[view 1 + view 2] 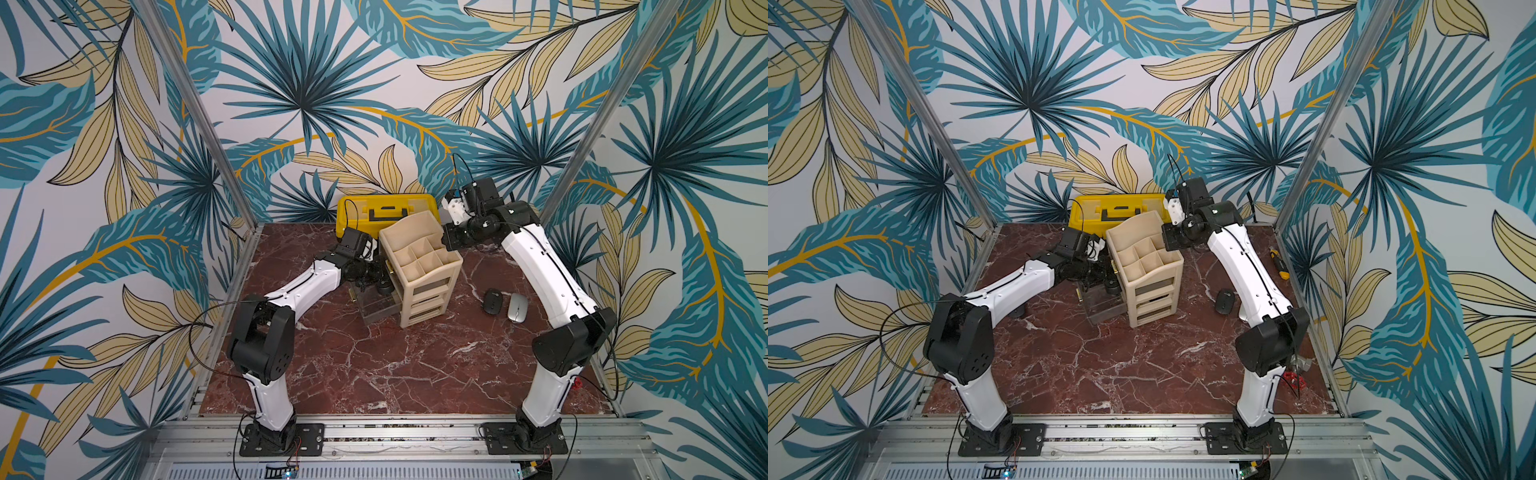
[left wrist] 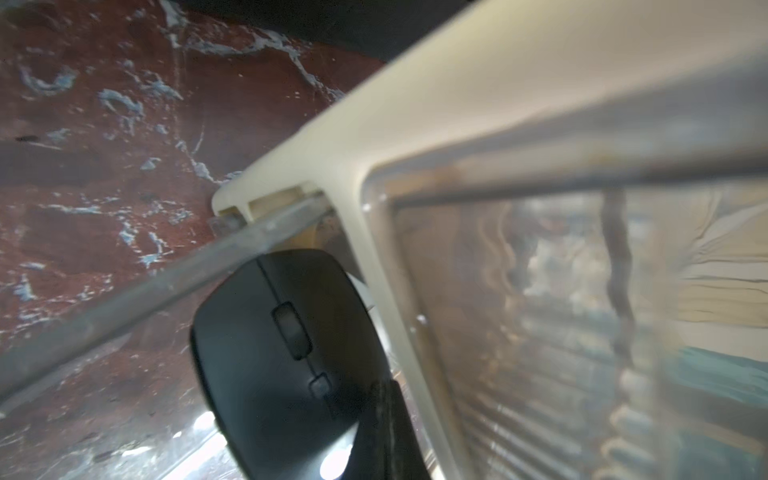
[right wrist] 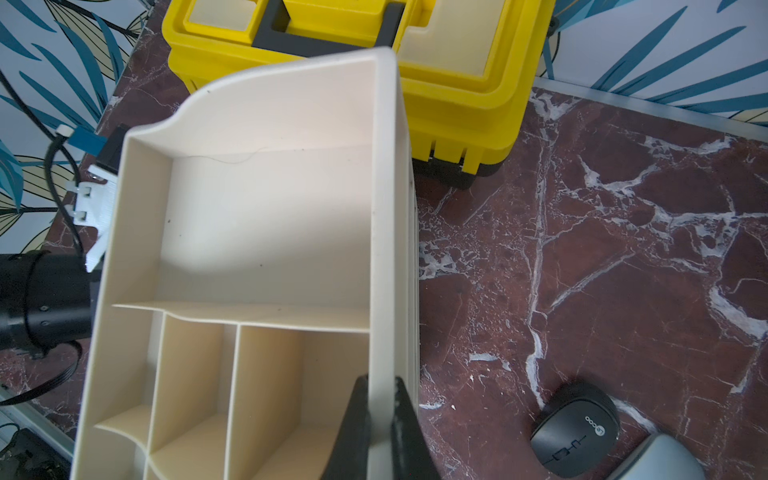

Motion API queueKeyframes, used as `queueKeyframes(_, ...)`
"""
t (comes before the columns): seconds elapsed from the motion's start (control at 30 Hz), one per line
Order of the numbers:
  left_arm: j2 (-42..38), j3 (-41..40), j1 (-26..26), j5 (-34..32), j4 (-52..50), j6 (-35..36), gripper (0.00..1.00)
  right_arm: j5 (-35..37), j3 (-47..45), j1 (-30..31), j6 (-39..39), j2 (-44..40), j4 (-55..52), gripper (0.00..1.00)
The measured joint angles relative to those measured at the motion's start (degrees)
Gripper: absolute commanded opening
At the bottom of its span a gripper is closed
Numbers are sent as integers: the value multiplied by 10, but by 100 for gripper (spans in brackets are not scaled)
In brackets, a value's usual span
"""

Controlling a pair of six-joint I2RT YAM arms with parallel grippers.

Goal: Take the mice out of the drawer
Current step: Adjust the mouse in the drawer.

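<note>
A beige organizer [image 1: 419, 266] stands mid-table with its clear drawer [image 1: 376, 309] pulled out toward the left arm. My left gripper [image 1: 382, 286] is over that drawer, shut on a black mouse [image 2: 286, 357]. The left wrist view shows both fingers side by side at the mouse's edge. My right gripper [image 3: 381, 399] is shut on the organizer's right wall [image 3: 384, 249], one finger inside and one outside. Two more mice lie on the table right of the organizer, one black [image 1: 493, 301] and one silver [image 1: 517, 307].
A yellow toolbox [image 1: 386, 210] stands against the back wall behind the organizer. A yellow-and-black utility knife [image 1: 1278, 264] lies near the right edge. A small red object [image 1: 1292, 380] sits by the right arm's base. The marble tabletop [image 1: 374, 365] extends in front.
</note>
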Motion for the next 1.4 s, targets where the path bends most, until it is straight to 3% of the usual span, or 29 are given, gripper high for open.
queueKeyframes(0.2,12,6,0,23,-3,0,0,0,3,0,0,1,-2,0)
queueKeyframes(0.47,57,79,-2,24,-64,22,0,14,10,-4,5,6,-6,0)
queueKeyframes(0.87,64,130,-14,-104,-155,39,0,16,12,-4,5,7,-7,0)
queueKeyframes(1.1,66,130,-10,-188,-202,36,0,16,12,-4,5,7,-7,0)
queueKeyframes(1.23,70,107,-11,-185,-212,39,0,15,12,-3,4,7,-6,0)
queueKeyframes(1.4,16,44,-8,-162,-161,33,0,16,12,-4,4,7,-6,0)
